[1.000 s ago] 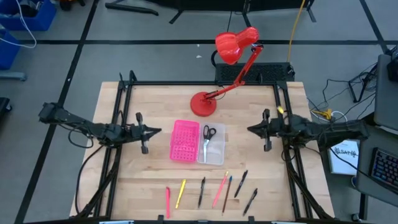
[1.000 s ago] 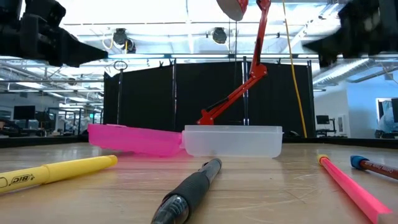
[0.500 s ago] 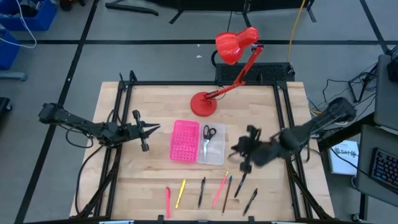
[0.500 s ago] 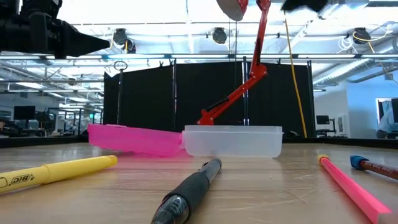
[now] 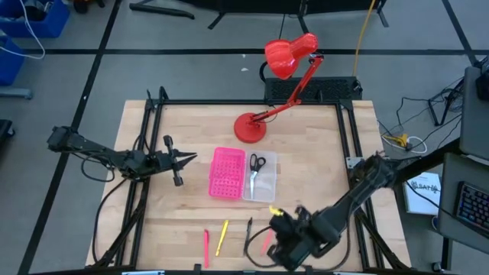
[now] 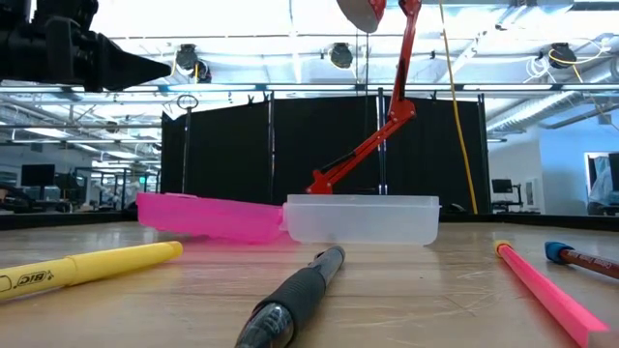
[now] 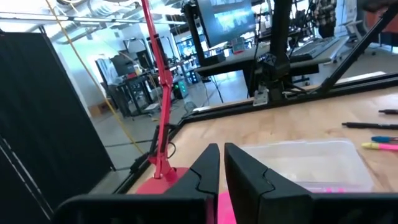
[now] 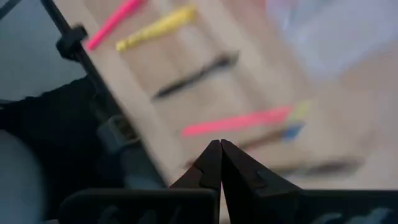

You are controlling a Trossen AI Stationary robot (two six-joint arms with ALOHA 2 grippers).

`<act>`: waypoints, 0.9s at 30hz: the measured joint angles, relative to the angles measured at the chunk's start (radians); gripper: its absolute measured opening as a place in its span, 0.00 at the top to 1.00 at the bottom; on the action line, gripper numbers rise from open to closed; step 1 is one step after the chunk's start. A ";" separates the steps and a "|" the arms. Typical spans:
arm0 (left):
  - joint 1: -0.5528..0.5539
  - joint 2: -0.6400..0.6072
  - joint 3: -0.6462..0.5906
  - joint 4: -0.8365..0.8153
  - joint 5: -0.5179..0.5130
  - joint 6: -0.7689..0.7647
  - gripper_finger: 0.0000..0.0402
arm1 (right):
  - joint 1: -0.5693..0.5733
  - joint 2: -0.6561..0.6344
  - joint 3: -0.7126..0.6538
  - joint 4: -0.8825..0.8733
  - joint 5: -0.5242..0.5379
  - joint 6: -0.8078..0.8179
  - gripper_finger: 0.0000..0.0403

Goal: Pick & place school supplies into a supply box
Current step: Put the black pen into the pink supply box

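Note:
The supply box lies open in the table's middle, with a pink holed half (image 5: 227,173) and a clear half (image 5: 260,182). The black-handled scissors (image 5: 254,163) lie in the clear half. Pens lie in a row by the near edge: a red one (image 5: 205,248), a yellow one (image 5: 222,237), a black one (image 5: 248,232) and a pink one (image 5: 267,242). My right gripper (image 5: 270,233) hangs shut over the right part of this row and hides the other pens. In the right wrist view its tips (image 8: 220,147) point along the row. My left gripper (image 5: 189,158) waits shut, left of the box.
A red desk lamp stands on its base (image 5: 249,127) behind the box, with its head (image 5: 289,55) beyond the far edge. Black frame rails (image 5: 145,130) run along the table's left and right sides. Bare wood lies between the box and the pen row.
My right arm has swung from the table's right side, beside the box, down toward the near edge. It now reaches over the pen row with its gripper turned toward the table's left. It has left the low view. The pens and the box have kept their places.

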 joint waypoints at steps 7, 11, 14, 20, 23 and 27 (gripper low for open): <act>0.000 0.000 0.000 0.023 0.007 -0.004 0.95 | 0.091 0.042 -0.034 0.002 -0.018 0.411 1.00; 0.000 0.000 0.000 0.022 0.010 0.005 0.98 | 0.133 0.041 -0.112 -0.033 0.037 0.737 1.00; 0.000 0.000 0.000 0.022 0.010 0.007 0.99 | 0.150 0.041 -0.196 0.048 -0.040 0.793 1.00; 0.000 0.000 0.000 0.020 0.010 0.046 0.92 | 0.142 0.014 -0.377 0.344 -0.033 0.791 1.00; 0.000 0.000 0.000 0.006 0.010 0.048 0.90 | 0.126 0.016 -0.450 0.414 -0.026 0.773 1.00; 0.000 0.000 0.001 -0.023 0.009 0.047 0.90 | 0.105 0.014 -0.495 0.333 0.009 0.778 1.00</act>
